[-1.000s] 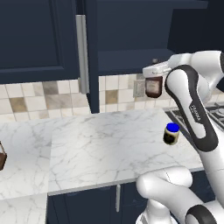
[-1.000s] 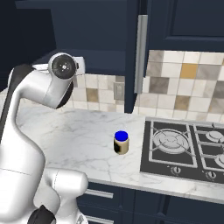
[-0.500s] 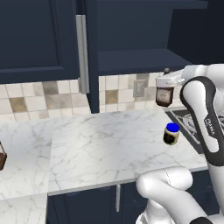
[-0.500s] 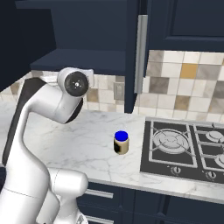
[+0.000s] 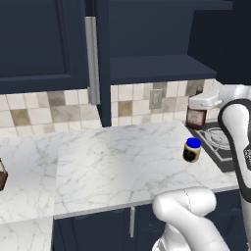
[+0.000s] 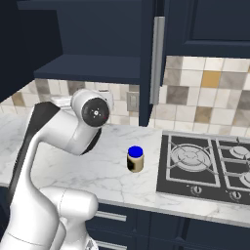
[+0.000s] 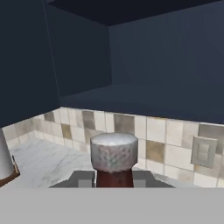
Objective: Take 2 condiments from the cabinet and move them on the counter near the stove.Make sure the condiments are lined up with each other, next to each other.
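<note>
Hand view shows the gripper clenched on the reddish-brown bottle, carried above the worktop beside the stove. The blue-lidded jar already stands near the stove edge. Next, I judge, the bottle goes down just beside it, where bare marble leaves room.

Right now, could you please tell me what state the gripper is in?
Gripper: closed on the dark bottle, held in the air above the counter by the stove.
</note>
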